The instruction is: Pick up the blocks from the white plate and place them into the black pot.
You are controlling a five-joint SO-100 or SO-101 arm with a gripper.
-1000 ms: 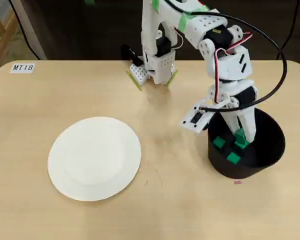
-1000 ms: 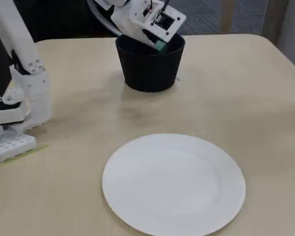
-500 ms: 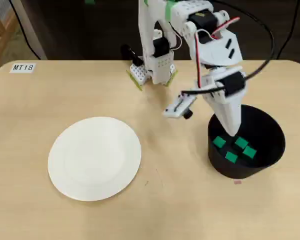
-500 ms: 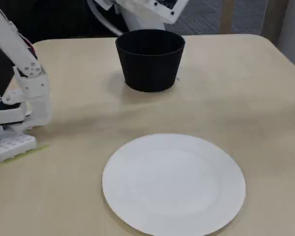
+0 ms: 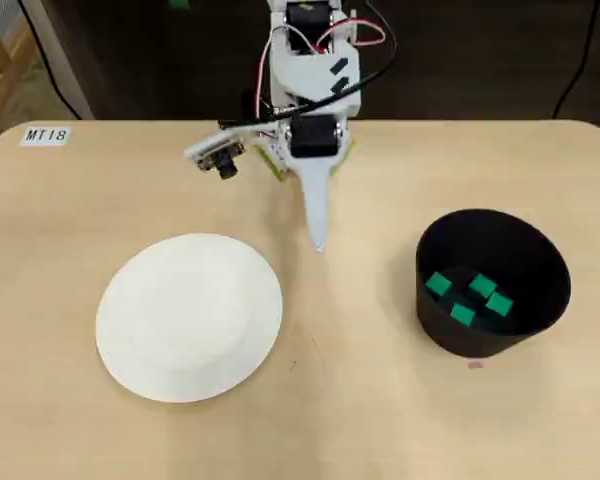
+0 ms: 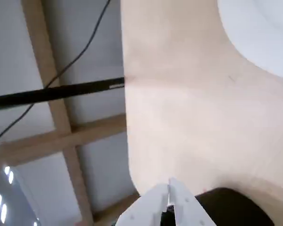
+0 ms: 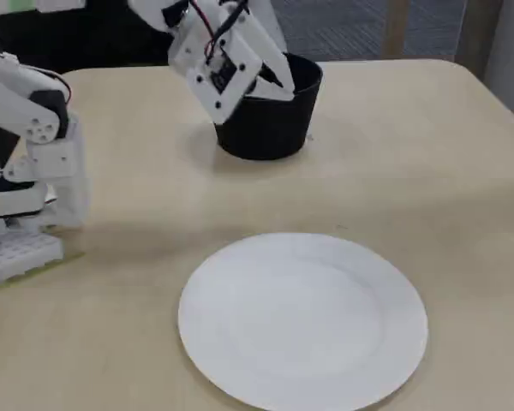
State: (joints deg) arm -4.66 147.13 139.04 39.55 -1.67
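Several small green blocks [image 5: 482,287] lie on the floor of the black pot [image 5: 470,345], at the right in the overhead view. The white plate [image 5: 188,315] sits bare at the left; in the fixed view the plate [image 7: 301,321] fills the foreground with nothing on it. My gripper [image 5: 318,238] is shut and empty, pointing forward and slanting down over bare table between plate and pot. From the fixed view the gripper [image 7: 284,81] hangs in front of the pot [image 7: 265,133], whose inside is hidden. The wrist view shows the shut fingertips [image 6: 170,183], the pot [image 6: 236,207] and the plate's edge [image 6: 264,33].
The arm's white base [image 5: 305,140] stands at the table's back edge, and shows as the base [image 7: 26,197] at the left in the fixed view. A label reading MT18 [image 5: 46,135] is stuck at the back left corner. The table edge runs close behind the base.
The gripper let go of a green block inside the pot, rose out of it and swung left toward the table's middle. The block now lies in the pot with the others.
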